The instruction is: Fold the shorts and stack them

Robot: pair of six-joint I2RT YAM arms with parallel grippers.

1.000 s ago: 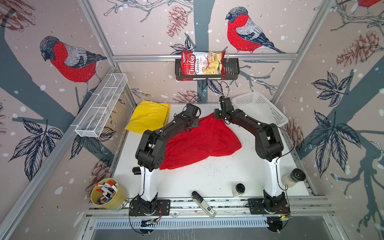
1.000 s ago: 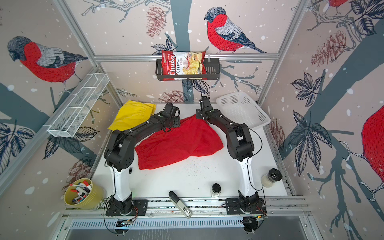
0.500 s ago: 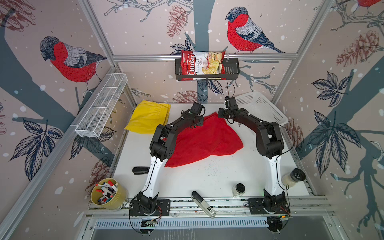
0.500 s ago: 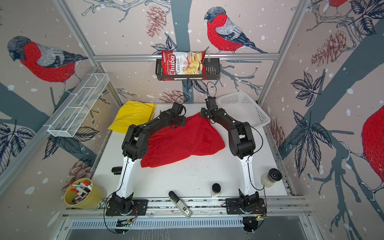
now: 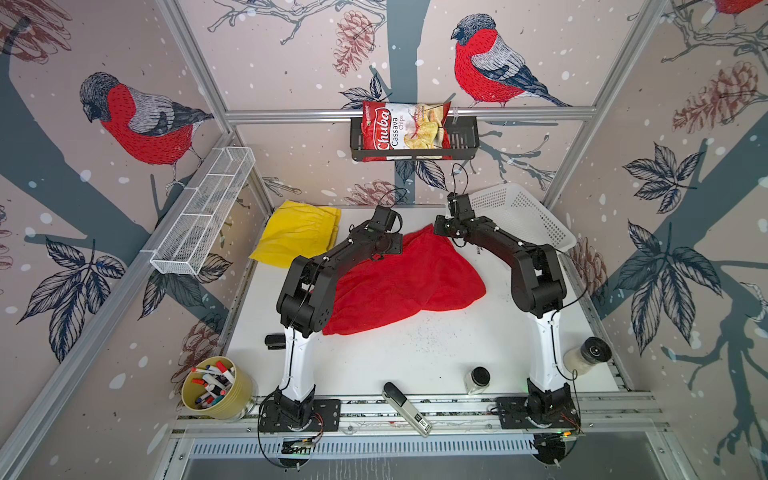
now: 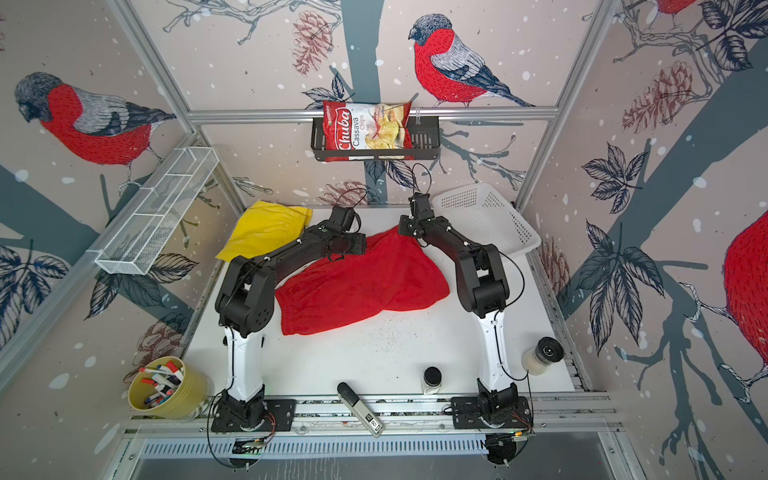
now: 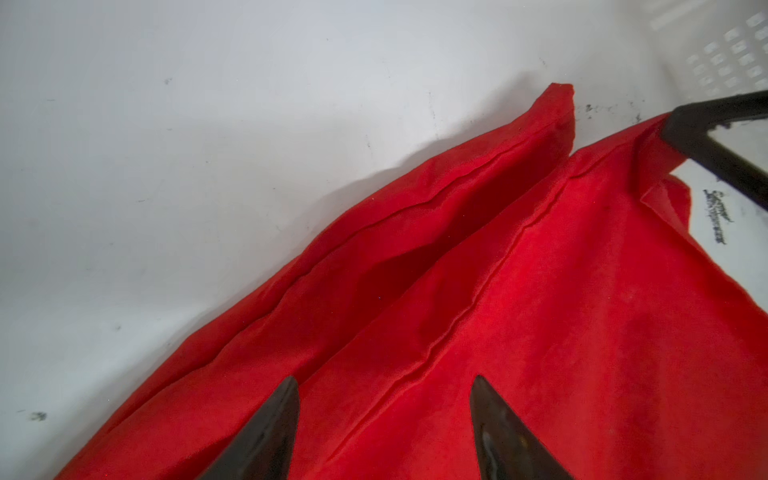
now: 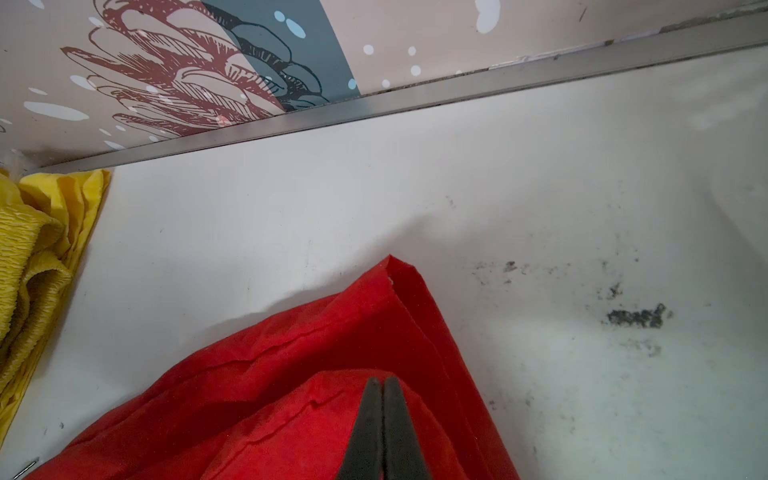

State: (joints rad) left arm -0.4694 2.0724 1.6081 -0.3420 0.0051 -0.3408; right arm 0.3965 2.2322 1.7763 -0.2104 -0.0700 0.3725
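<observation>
Left wrist, A: left tool (image 7: 385, 377) released, tips astride seam of red shorts (image 7: 540, 332). Right?
B: right tool (image 8: 382, 380) clenched on their far corner. Cloth's long axis runs diag. toward left arm (image 5: 305, 299); yellow shorts (image 5: 297, 237) far-left on surface (image 5: 415, 361).

The red shorts (image 5: 399, 286) lie spread on the white table (image 5: 415, 365). The yellow shorts (image 5: 297, 235) (gathered waistband facing the red ones) lie to their left rear; the white basket (image 5: 523, 216) stands to their right rear.

One pair of shorts (image 5: 297, 237) lay in the back left corner of the table (image 5: 415, 365). The other shorts (image 5: 399, 282) lay in the middle. A basket (image 5: 521, 214) sat at the back right.
</observation>
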